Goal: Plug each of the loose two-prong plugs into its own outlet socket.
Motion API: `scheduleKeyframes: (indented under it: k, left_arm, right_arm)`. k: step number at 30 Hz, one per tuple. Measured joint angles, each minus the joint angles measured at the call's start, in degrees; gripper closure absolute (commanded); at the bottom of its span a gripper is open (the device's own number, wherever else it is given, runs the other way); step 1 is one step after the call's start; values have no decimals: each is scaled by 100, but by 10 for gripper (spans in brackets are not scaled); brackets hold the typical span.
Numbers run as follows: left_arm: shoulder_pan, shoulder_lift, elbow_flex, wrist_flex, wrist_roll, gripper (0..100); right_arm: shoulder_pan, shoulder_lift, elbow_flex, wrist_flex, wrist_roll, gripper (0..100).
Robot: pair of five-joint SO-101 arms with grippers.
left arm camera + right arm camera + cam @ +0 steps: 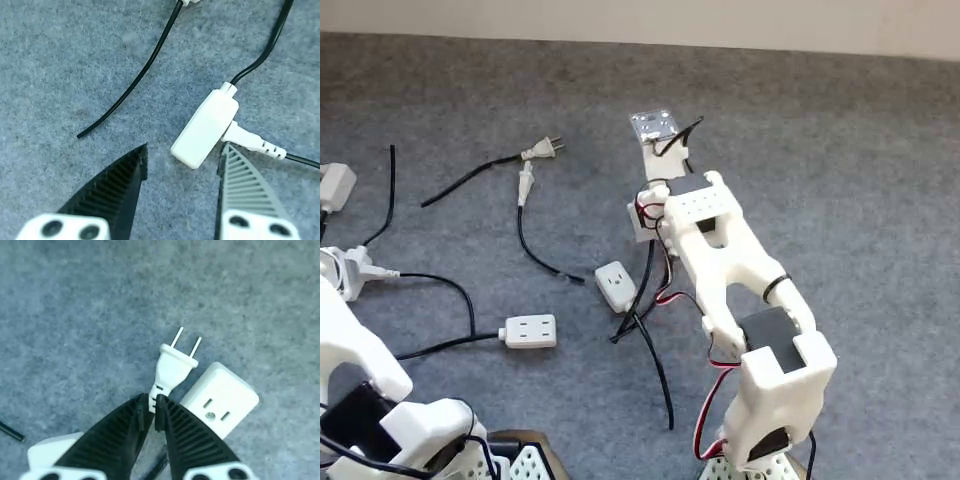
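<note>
Carpet (840,150), grey and short-piled, lies under both arms. In the right wrist view the right gripper (153,401), with black ribbed fingers, is pinched on the cord collar of a white two-prong plug (172,365). The plug's metal prongs point away from the claw. A white cube-shaped outlet socket (220,397) sits just beside the plug, its slotted face toward the camera, and the prongs are not in its slots. The left gripper (185,147) is partly open, one finger black and one grey, over a white rectangular outlet block (207,125) that has a white plug (250,142) seated in its side. In the high view a loose white plug (542,149) on a black cord lies upper left of centre, and a white flat outlet strip (530,331) lies at lower left.
</note>
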Motion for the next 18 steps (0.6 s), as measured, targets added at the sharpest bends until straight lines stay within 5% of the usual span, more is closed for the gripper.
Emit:
scheduleKeyframes:
  k: [7, 18]
  left_arm:
    - [0, 0, 0, 0, 0, 761]
    - [0, 0, 0, 0, 0, 761]
  right_arm:
    - [9, 0, -114, 308, -325, 861]
    - [-79, 888, -677, 299, -360, 861]
